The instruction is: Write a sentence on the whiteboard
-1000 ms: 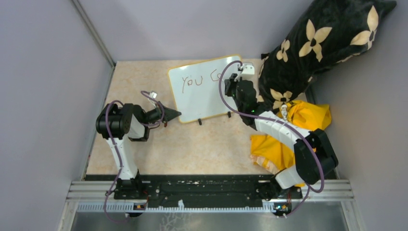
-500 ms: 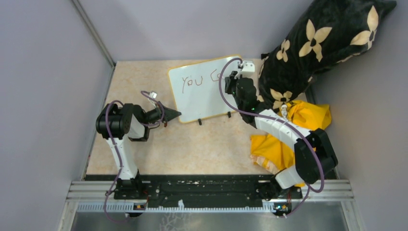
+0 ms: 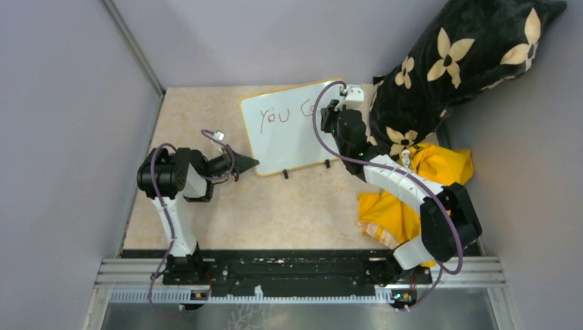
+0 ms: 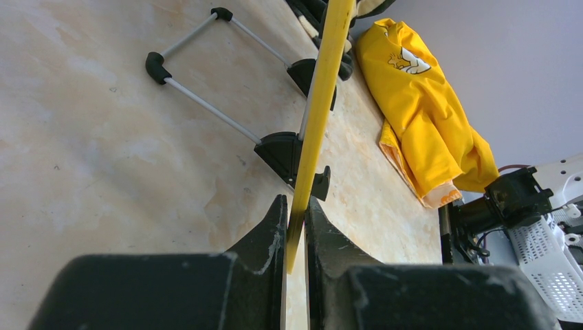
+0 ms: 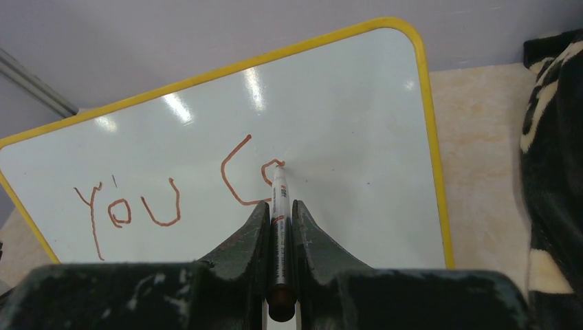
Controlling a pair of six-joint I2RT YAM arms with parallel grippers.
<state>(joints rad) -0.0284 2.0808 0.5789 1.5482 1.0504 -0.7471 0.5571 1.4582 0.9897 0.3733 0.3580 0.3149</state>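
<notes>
The whiteboard [image 3: 289,130] [image 5: 330,137] is white with a yellow frame [image 4: 323,89] and black feet, and it stands tilted at the back middle of the table. On it the sentence [image 5: 172,199] reads "You C" in reddish-brown, with a short fresh stroke beside the C. My right gripper [image 5: 278,206] [image 3: 330,113] is shut on a marker [image 5: 278,220], whose tip touches the board at that stroke. My left gripper [image 4: 295,206] [image 3: 253,163] is shut on the board's lower left frame edge.
A black pillow with cream flowers [image 3: 460,62] leans in the back right corner, just right of the board. A yellow cloth [image 3: 412,192] [image 4: 426,117] lies under my right arm. Grey walls close in both sides.
My right gripper has shifted slightly up along the board with the marker. The left arm and the board have not moved.
</notes>
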